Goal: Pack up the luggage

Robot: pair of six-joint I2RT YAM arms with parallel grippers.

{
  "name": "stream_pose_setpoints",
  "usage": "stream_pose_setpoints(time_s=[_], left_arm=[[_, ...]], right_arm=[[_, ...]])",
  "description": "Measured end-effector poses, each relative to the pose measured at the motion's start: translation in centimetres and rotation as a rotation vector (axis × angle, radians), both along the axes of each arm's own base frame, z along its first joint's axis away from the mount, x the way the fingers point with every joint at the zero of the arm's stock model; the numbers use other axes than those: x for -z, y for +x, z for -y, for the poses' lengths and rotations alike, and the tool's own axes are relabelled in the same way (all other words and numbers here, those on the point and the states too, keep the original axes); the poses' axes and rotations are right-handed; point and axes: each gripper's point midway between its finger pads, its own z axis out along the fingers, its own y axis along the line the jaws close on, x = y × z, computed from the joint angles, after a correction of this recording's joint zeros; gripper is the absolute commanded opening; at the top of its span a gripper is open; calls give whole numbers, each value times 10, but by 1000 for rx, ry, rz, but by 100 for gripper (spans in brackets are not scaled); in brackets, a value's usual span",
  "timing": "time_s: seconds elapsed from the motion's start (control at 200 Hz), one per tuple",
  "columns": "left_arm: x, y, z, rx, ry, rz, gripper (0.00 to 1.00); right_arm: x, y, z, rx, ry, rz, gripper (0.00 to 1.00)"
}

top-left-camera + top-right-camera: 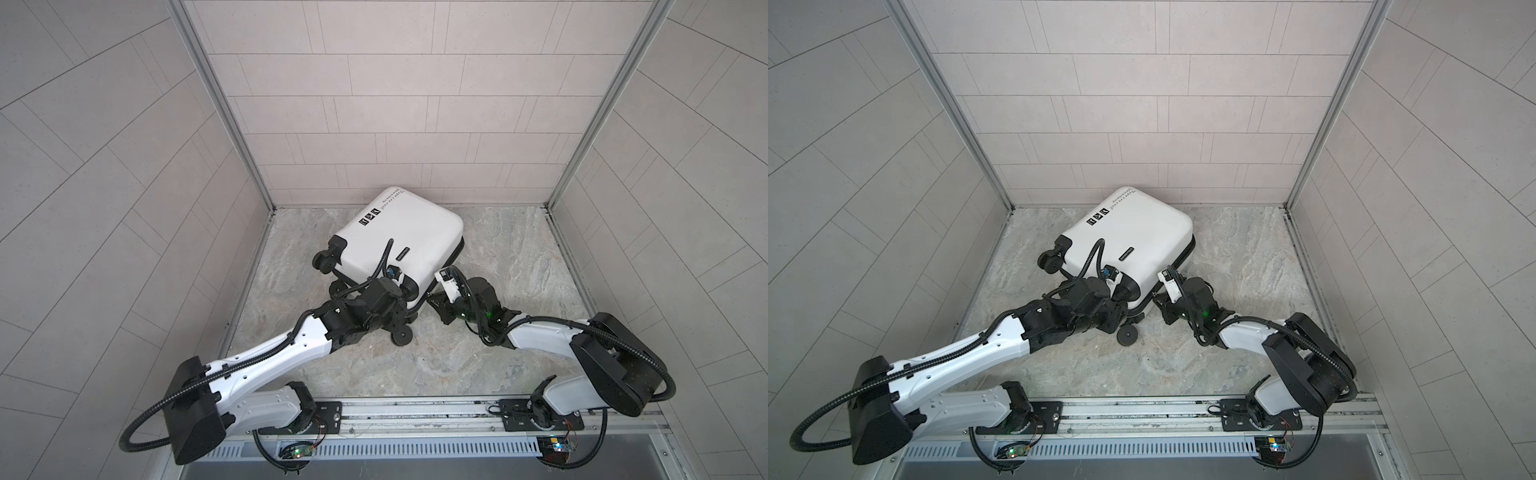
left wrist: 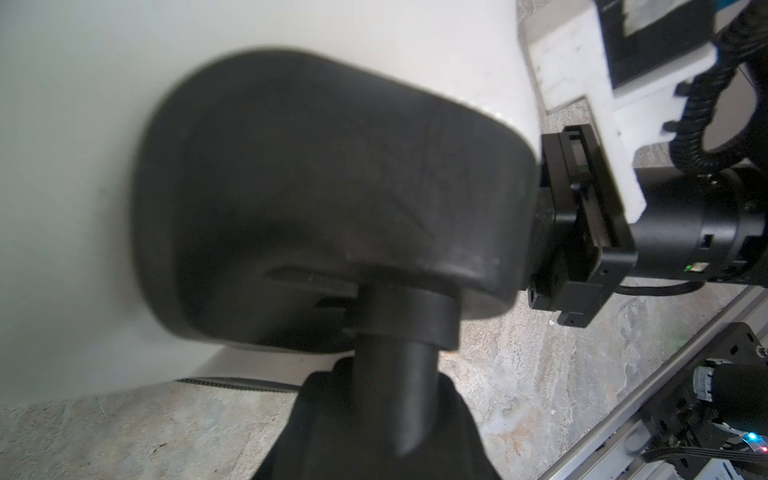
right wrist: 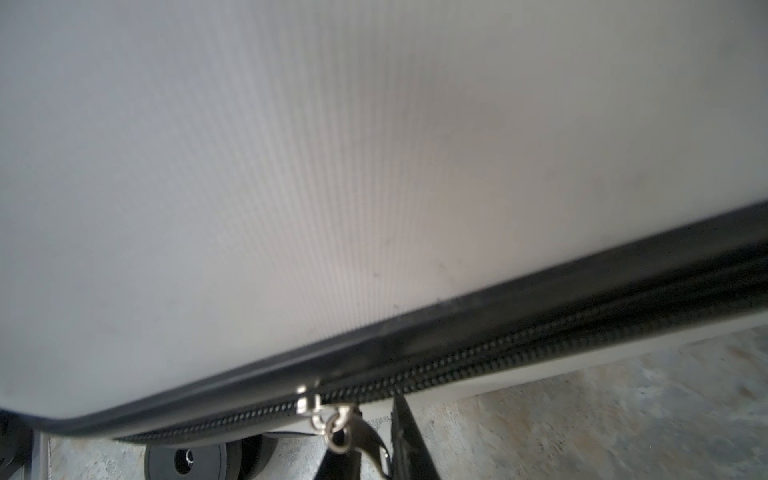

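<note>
The luggage [image 1: 403,232] [image 1: 1133,232], a closed white hard-shell suitcase, lies flat and askew on the floor near the back wall. My left gripper [image 1: 401,311] [image 2: 390,399] is at its near corner, shut around the black wheel post [image 2: 399,374] under the black corner cap [image 2: 332,187]. My right gripper [image 1: 434,300] [image 3: 370,453] is low at the case's near side edge. Its two fingers are shut on the metal zipper pull [image 3: 365,440], which hangs from the slider [image 3: 307,403] on the black zipper band. The fingertips are hidden in both top views.
Tiled walls enclose the marble floor [image 1: 519,257] on three sides. A metal rail [image 1: 415,411] with both arm bases runs along the front. A black spinner wheel [image 1: 401,336] [image 3: 187,457] sticks out by the left wrist. The right arm's wrist [image 2: 685,232] is close to the left gripper.
</note>
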Motion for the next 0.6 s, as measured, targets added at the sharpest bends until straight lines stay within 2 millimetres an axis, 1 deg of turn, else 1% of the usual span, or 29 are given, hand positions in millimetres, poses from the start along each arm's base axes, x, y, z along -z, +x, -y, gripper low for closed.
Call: stream_pose_setpoints(time_s=[0.115, 0.185, 0.38, 0.6], left_arm=[[0, 0, 0, -1, -1, 0, 0], [0, 0, 0, -2, -1, 0, 0], [0, 0, 0, -2, -1, 0, 0], [-1, 0, 0, -1, -4, 2, 0]], right_arm=[[-1, -1, -2, -3, 5, 0, 5], [-1, -1, -2, -1, 9, -4, 0], [-1, 0, -1, 11, 9, -12, 0], [-1, 11, 11, 69, 8, -18, 0]])
